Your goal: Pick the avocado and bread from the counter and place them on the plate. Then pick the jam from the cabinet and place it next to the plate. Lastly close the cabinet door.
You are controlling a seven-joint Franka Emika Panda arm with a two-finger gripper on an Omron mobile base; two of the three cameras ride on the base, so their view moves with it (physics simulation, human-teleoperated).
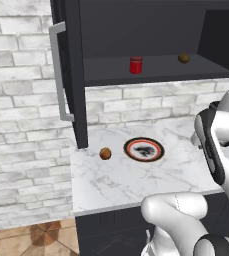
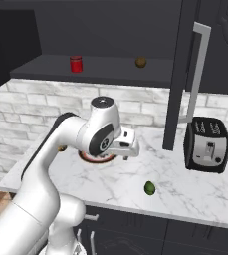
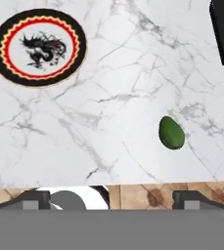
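With the claw (image 3: 111, 197) spread wide and empty above the desk (image 3: 108, 102), the avocado (image 3: 171, 133) near the front edge is best centred between the fingers before descent.

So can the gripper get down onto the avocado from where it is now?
Probably yes. The avocado lies alone on bare counter, apart from the plate, the toaster and a small round brown item. The gripper is open above it, with nothing between.
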